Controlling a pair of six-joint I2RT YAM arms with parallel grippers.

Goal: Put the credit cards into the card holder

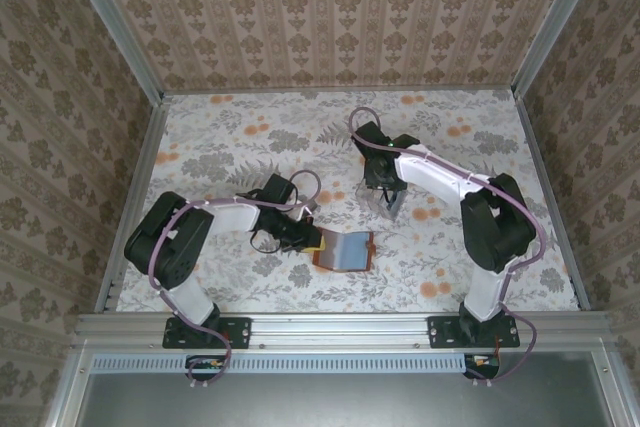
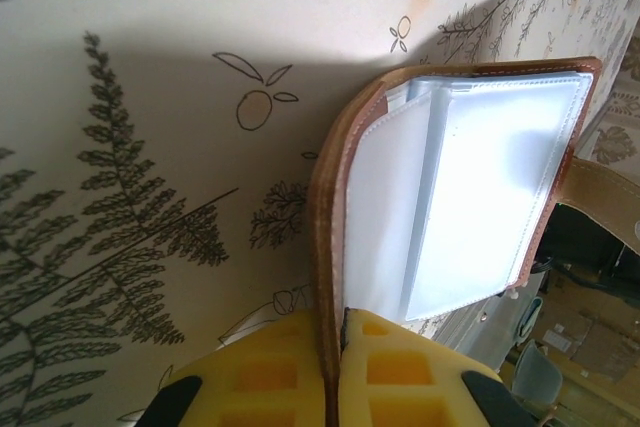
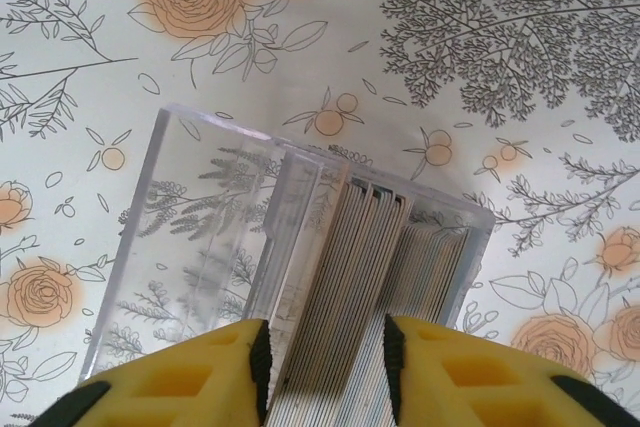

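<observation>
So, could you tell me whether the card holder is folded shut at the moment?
No, the card holder stands open, its clear inner pockets showing, with the left claw pinching its brown edge.

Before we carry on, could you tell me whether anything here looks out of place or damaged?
Nothing stands out: the card holder is open, pinched at one edge by the left gripper, and the credit cards stand neatly stacked in their clear box.
</observation>
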